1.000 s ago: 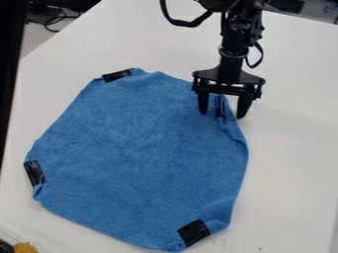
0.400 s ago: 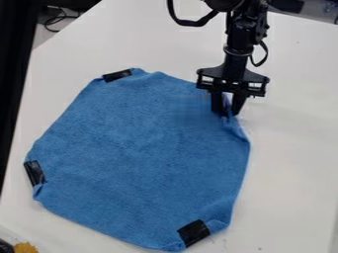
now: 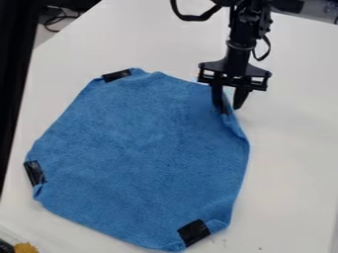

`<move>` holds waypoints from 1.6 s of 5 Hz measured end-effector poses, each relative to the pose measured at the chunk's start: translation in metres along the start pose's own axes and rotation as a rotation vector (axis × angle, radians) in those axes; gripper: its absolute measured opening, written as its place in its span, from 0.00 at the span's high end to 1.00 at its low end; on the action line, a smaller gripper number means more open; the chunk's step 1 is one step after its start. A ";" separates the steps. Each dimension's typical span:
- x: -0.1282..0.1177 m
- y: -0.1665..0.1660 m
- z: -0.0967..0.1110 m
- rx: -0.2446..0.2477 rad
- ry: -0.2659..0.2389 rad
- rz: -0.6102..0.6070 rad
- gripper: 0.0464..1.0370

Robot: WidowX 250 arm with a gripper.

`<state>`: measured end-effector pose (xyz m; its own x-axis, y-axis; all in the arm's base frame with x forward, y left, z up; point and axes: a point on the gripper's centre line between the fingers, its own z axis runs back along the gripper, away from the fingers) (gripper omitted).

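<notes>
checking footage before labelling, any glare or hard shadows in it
camera view: soft, fairly even light on the blue fabric cloth, no hard shadow across it; white tabletop bright without a sharp glare spot; black two-finger gripper mostly dark

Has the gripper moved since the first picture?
Yes, the gripper shifted slightly right in view, away from the black patch at the upper left of the cloth.

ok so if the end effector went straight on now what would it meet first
Most likely the blue cloth, at its folded upper-right edge, with the white table beneath. The end effector points down there, but whether its tips touch the fabric is hard to judge.
</notes>
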<state>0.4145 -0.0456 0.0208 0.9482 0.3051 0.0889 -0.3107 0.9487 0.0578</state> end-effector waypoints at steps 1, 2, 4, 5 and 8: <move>0.006 -0.015 0.001 0.021 -0.005 -0.022 0.33; 0.018 -0.028 0.002 0.017 -0.017 -0.018 0.07; 0.021 -0.036 0.001 0.039 -0.013 -0.023 0.04; 0.010 -0.023 0.033 0.047 -0.096 -0.027 0.04; -0.042 0.063 0.070 -0.056 -0.177 -0.046 0.04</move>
<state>0.3507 -0.0044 0.0908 0.9332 0.2467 0.2614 -0.2584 0.9660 0.0110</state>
